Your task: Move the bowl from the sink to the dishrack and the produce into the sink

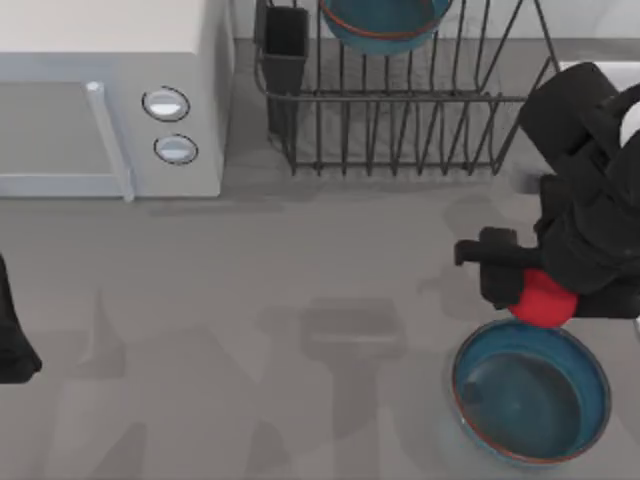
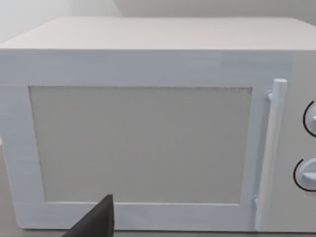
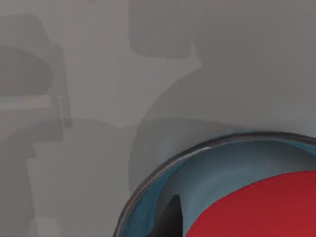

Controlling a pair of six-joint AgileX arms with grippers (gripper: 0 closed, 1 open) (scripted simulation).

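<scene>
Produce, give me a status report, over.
Right gripper shut on the produce, above the far rim of the blue dish. Bowl already in the dishrack. Left arm parked at table's left edge. Nothing in the way.

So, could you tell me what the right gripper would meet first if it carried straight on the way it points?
Probably the blue dish: the right gripper holds the produce pointing down over the dish's rim.
</scene>
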